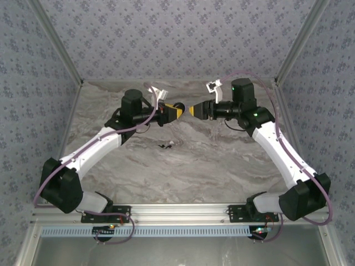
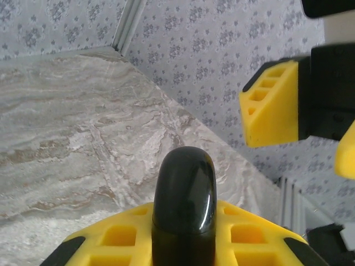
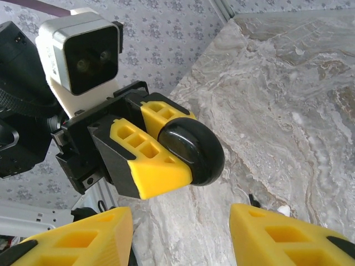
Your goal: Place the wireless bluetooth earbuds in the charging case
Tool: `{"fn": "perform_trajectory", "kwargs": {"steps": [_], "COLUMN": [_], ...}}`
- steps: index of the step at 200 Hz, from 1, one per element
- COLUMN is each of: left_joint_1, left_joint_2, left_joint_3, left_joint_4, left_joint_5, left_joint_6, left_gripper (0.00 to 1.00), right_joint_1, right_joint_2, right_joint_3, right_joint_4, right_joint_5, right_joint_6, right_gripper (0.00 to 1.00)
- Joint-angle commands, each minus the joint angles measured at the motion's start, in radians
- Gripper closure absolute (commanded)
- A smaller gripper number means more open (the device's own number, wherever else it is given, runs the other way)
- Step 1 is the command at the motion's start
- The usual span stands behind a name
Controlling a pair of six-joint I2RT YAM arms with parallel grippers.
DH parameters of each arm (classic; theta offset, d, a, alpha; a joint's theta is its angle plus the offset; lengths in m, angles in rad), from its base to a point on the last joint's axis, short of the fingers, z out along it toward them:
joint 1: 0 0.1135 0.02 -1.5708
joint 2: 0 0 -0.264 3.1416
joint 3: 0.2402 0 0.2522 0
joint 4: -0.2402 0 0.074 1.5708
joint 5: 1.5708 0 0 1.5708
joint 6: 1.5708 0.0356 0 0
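Observation:
My left gripper (image 1: 178,108) is shut on the glossy black round charging case, which stands on edge between its yellow fingers. From the right wrist the same case (image 3: 194,151) sticks out past the left fingertips. My right gripper (image 1: 192,110) faces it tip to tip above the table's far middle. It stands open (image 3: 180,230) just short of the case, with nothing between its fingers (image 2: 272,105). A tiny pale earbud (image 1: 172,143) lies on the marble below the grippers, and in the right wrist view (image 3: 284,210) it peeks out beside my right finger. The charging case is in my left gripper.
Small dark bits (image 1: 163,146) lie next to the pale earbud on the grey marble table (image 1: 211,166). Patterned walls close in the back and both sides. An aluminium rail (image 1: 183,210) with both arm bases runs along the near edge.

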Motion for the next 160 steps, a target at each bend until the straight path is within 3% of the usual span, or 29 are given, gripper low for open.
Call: {"fn": "perform_trajectory", "kwargs": {"steps": [1,62,160], "left_joint_1": [-0.003,-0.033,-0.062], "left_joint_2": [-0.015,-0.005,-0.007], "left_joint_3": [0.005,0.016,0.021], "left_joint_4": [0.07,0.04,0.017], "left_joint_5": [0.063,0.123,0.183], "left_joint_6": [0.182,0.331,0.395], "left_gripper": [0.8,0.79,0.79], "right_joint_1": [0.014,0.04,0.044], "right_joint_2": [-0.014,0.003,0.018], "right_joint_3": [0.025,0.041,0.055], "right_joint_4": [-0.061,-0.1,-0.129], "right_joint_5": [0.016,0.033,0.083], "right_joint_6": [-0.048,-0.08,-0.092], "right_gripper": [0.49,0.48,0.48]}}
